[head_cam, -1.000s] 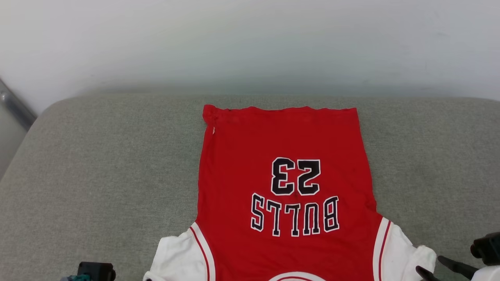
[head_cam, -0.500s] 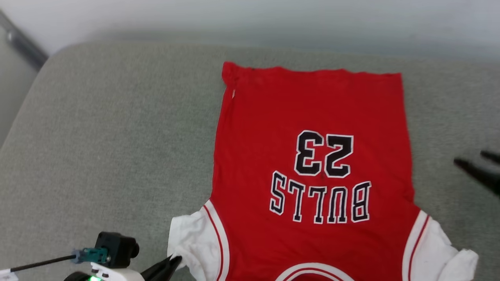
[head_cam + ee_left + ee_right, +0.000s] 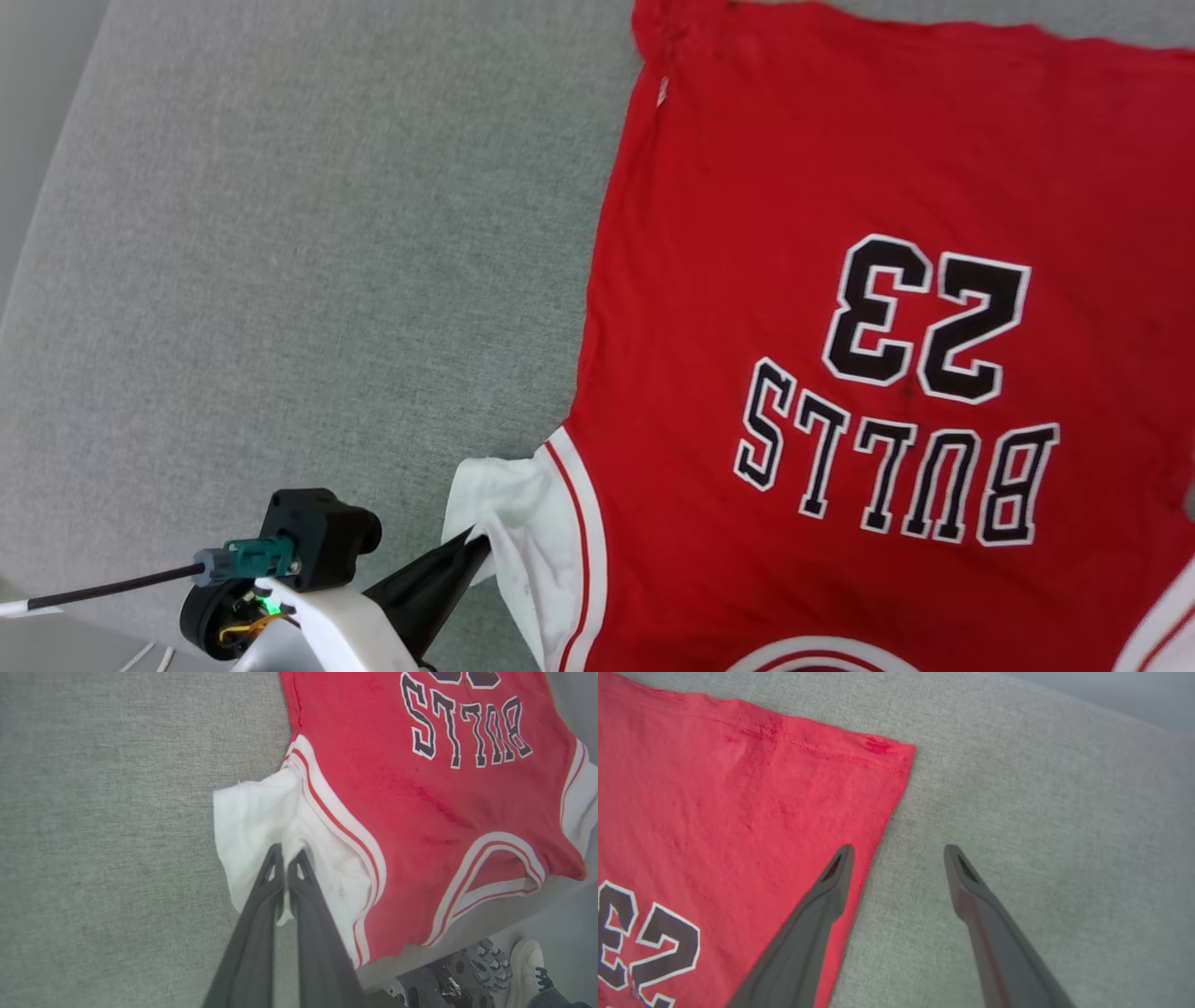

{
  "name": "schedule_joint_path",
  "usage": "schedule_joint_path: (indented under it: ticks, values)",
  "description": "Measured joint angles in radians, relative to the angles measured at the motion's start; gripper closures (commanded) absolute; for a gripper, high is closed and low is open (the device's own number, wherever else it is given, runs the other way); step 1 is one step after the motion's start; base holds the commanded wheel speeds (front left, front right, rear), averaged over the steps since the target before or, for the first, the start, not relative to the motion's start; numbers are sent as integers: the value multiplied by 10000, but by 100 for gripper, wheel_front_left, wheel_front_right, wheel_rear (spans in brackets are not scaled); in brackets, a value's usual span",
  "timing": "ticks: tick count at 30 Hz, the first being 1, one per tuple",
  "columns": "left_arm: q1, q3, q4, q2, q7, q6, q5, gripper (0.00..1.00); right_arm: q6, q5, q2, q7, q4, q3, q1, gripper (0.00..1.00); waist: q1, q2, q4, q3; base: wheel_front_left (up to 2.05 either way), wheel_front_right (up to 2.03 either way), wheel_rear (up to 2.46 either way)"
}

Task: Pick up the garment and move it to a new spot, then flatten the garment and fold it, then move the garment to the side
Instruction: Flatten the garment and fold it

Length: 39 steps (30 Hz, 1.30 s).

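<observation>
left tool (image 3: 286,851) low at left, fingers pinched together on the garment (image 3: 420,802) sleeve; right tool (image 3: 899,851) fingers spread wide apart.

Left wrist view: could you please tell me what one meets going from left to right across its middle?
Grey cushion → the garment: first its white sleeve, pinched in the left gripper → stripe trim → red chest → other white sleeve.

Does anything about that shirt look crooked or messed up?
The shirt lies mostly flat, but its white sleeve is crumpled where the left tool pinches it, and one far hem corner is bunched.
</observation>
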Motion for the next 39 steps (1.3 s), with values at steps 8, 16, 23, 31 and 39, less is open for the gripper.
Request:
schedule_joint_path:
  ticks: [8, 16, 23, 31, 39]
  values:
    - [-436, -165, 309, -265, -190, -236, 125, 100, 0, -982, 142, 416, 602, 92, -1108, 0, -1, 0, 658, 944, 0, 0, 0]
    - [-614, -245, 750, -430, -322, -458, 35, 100, 0, -1041, -50, 543, 658, 144, -1224, 0, -2, 0, 1049, 1213, 0, 0, 0]
    - [-792, -247, 949, -472, -399, -518, 44, 100, -2, -792, -221, 646, 560, 468, -1016, 100, -3, 0, 1101, 1120, 0, 0, 0]
    - [-777, -209, 1147, -408, -424, -481, -4, 100, 0, -437, -435, 408, 606, 633, 220, 100, -2, 0, 812, 317, 0, 0, 0]
    - [-410, -46, 1319, -163, -303, -274, -184, 100, 0, 251, -527, 399, 198, 823, 2150, 100, -3, 0, 163, -890, 0, 0, 0]
